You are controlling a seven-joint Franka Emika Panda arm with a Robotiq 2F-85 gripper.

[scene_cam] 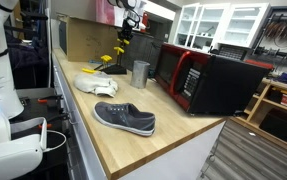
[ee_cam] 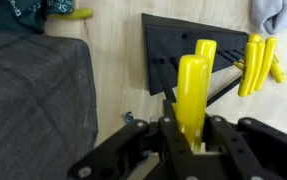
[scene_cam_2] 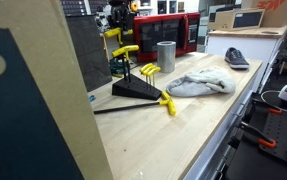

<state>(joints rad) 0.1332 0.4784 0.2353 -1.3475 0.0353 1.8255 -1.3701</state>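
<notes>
My gripper (ee_cam: 190,140) is shut on a yellow-handled wrench (ee_cam: 191,92) and holds it above a black wedge-shaped tool stand (ee_cam: 173,45). Several more yellow-handled wrenches (ee_cam: 255,62) rest in the stand. In both exterior views the gripper (scene_cam: 126,28) (scene_cam_2: 118,25) hangs over the stand (scene_cam: 111,66) (scene_cam_2: 133,88) on the wooden counter, with the held wrench (scene_cam_2: 126,50) below it. One loose yellow wrench (scene_cam_2: 168,104) lies on the counter beside the stand.
A metal cup (scene_cam: 140,73) (scene_cam_2: 165,56) stands next to the stand. A white-grey cloth (scene_cam: 96,85) (scene_cam_2: 198,84) and a grey shoe (scene_cam: 124,118) (scene_cam_2: 236,58) lie on the counter. A red and black microwave (scene_cam: 208,80) sits along one side. A cardboard panel (scene_cam: 83,38) stands behind.
</notes>
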